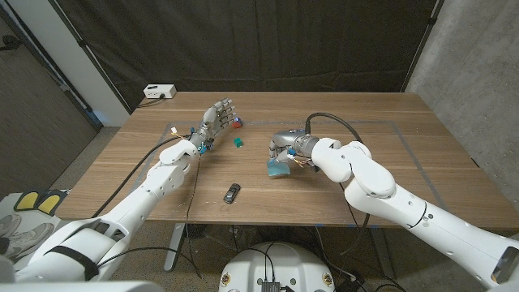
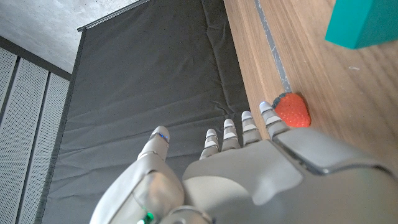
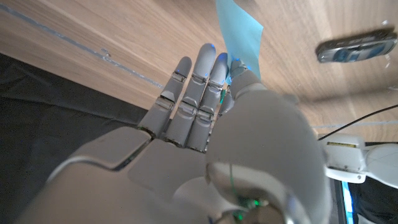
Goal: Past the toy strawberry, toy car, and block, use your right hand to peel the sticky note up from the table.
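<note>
My right hand (image 1: 285, 145) is over the middle of the table and pinches one edge of the blue sticky note (image 1: 279, 169) between thumb and fingertips. In the right wrist view the sticky note (image 3: 239, 30) stands up past the fingertips (image 3: 216, 62), with the toy car (image 3: 356, 48) beyond it. The dark toy car (image 1: 232, 192) lies near the front edge. A teal block (image 1: 238, 143) sits left of my right hand. The red toy strawberry (image 1: 238, 123) lies beside my left hand (image 1: 217, 118), whose fingers are spread and hold nothing. Strawberry (image 2: 292, 110) and block (image 2: 367, 22) also appear in the left wrist view.
A white box (image 1: 159, 92) with a cable sits at the table's far left corner. Thin tape lines (image 1: 381, 123) mark a rectangle on the wooden table (image 1: 389, 162). A black curtain hangs behind the far edge. Cables run along both arms.
</note>
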You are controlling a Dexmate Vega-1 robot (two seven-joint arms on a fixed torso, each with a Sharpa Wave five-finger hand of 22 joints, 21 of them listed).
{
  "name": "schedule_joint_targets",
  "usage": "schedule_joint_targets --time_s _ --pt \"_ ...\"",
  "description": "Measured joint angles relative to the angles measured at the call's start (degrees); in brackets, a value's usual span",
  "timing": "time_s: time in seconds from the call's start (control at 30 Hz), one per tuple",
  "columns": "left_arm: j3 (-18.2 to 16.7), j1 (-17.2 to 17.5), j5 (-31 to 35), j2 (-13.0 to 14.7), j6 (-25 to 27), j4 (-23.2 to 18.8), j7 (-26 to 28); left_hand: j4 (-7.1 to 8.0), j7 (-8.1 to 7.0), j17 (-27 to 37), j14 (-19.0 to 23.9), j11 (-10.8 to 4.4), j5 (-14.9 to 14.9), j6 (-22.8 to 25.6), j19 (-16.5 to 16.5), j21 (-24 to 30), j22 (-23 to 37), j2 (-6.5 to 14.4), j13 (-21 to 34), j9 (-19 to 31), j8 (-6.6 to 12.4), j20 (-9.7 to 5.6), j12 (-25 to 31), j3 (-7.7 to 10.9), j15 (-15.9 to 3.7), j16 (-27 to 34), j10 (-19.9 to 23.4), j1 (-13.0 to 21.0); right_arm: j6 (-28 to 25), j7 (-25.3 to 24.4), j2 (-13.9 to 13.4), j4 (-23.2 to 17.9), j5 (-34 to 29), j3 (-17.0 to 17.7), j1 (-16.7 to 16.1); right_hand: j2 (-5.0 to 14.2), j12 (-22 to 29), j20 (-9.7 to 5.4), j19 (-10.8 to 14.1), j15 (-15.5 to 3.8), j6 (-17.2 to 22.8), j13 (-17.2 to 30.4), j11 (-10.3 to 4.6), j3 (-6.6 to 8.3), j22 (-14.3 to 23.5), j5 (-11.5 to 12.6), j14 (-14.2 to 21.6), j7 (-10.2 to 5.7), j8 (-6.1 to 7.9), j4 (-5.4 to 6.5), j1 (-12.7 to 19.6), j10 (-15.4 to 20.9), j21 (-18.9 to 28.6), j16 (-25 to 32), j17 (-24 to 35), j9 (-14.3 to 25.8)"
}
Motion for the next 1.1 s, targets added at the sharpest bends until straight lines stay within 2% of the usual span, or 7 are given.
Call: schedule_joint_targets --time_s 0.2,0.27,0.33,0.4,0.5,0.57,1.1 --pt "-0.01 -0.03 0.32 0.26 -0.46 -0.42 -0.01 0.0 0.0 0.0 0.0 0.0 0.0 0.0 0.0 0.0 0.0 0.0 0.0 0.0 0.0 0.0 0.0 0.0 0.0 0.0 0.0 0.0 0.65 -6.15 0.01 0.5 1.63 2.28 -2.85 0.0 0.0 0.0 0.0 0.0 0.0 -0.04 0.01 0.09 0.0 0.0 0.0 0.0 -0.01 0.09 0.0 -0.01 0.22 -0.44 0.27 -0.31" --pt "-0.02 -0.02 0.41 0.33 -0.58 -0.81 0.05 0.0 0.0 0.0 0.02 0.0 0.0 0.0 0.0 0.0 0.0 0.0 0.0 0.0 0.0 0.0 0.0 0.0 -0.02 0.0 0.0 0.0 1.45 -9.95 0.13 0.98 2.65 3.11 -3.9 0.0 0.0 0.0 0.0 0.0 0.0 -0.04 0.01 0.09 0.0 0.0 0.0 0.0 -0.01 0.09 0.0 -0.01 0.22 -0.44 0.27 -0.41" --pt "-0.07 0.19 0.5 0.5 -0.7 -1.31 0.19 0.0 0.0 0.0 0.32 0.0 0.0 0.0 0.0 0.0 0.0 0.0 0.0 0.0 0.0 0.0 0.0 0.0 -0.32 0.0 0.0 0.0 1.45 -9.95 0.39 1.66 2.65 4.05 -5.07 0.0 0.2 0.0 0.0 0.0 -0.16 -0.05 0.01 0.08 0.0 0.0 0.0 -0.16 -0.01 0.08 0.0 -0.01 0.22 -0.44 0.5 -0.48" --pt "-0.1 0.32 0.57 0.62 -0.77 -1.58 0.38 0.0 0.0 0.0 0.31 0.0 0.0 0.0 0.0 0.0 0.0 0.0 0.0 0.0 0.01 0.0 0.0 0.0 -0.31 0.0 0.0 0.0 3.4 -17.45 0.68 2.43 5.06 4.87 -6.17 0.0 0.2 -0.01 -0.01 0.0 -0.22 -0.1 0.01 0.08 0.0 -0.01 0.0 -0.22 -0.01 0.08 0.0 -0.01 0.48 -0.84 0.53 -0.49" --pt "-0.13 0.46 0.68 0.66 -0.85 -1.89 0.59 0.0 0.0 0.0 0.31 0.0 0.0 0.0 0.0 0.0 0.0 0.0 0.0 0.0 0.01 0.0 0.0 0.0 -0.31 0.0 0.0 0.0 4.19 -20.52 1.11 3.36 6.09 6.03 -7.55 0.0 0.21 -0.21 -0.22 0.0 -0.23 -0.27 0.01 0.08 -0.01 -0.01 0.0 -0.22 -0.02 0.08 0.0 -0.01 0.48 -1.13 0.53 -0.71" --pt "-0.13 0.66 0.72 0.7 -0.9 -2.26 0.69 0.0 0.0 0.0 0.31 0.0 0.0 0.01 0.0 0.0 0.0 0.0 0.0 0.0 0.01 0.0 0.0 0.0 -0.31 0.0 0.0 0.0 5.93 -27.43 1.42 4.08 8.21 6.84 -8.47 0.0 0.21 -0.21 -0.22 0.0 -0.23 -0.28 -0.02 -0.09 -0.01 -0.01 0.0 -0.21 -0.02 0.24 0.0 -0.05 0.48 -1.33 0.53 -0.77" --pt "-0.15 1.9 0.97 1.29 -1.21 -4.84 1.76 0.0 0.01 0.0 0.3 0.0 0.0 0.01 0.0 0.0 -0.01 0.0 0.0 0.0 0.02 0.0 0.0 0.0 -0.31 0.0 0.0 0.0 12.74 -48.81 3.97 8.97 16.5 11.46 -12.82 -0.01 0.22 -0.31 -0.75 -0.29 -0.4 -0.8 -0.3 -0.16 -0.01 0.44 0.3 -0.65 0.78 0.31 0.0 -0.33 1.14 -4.03 -0.17 -0.56"
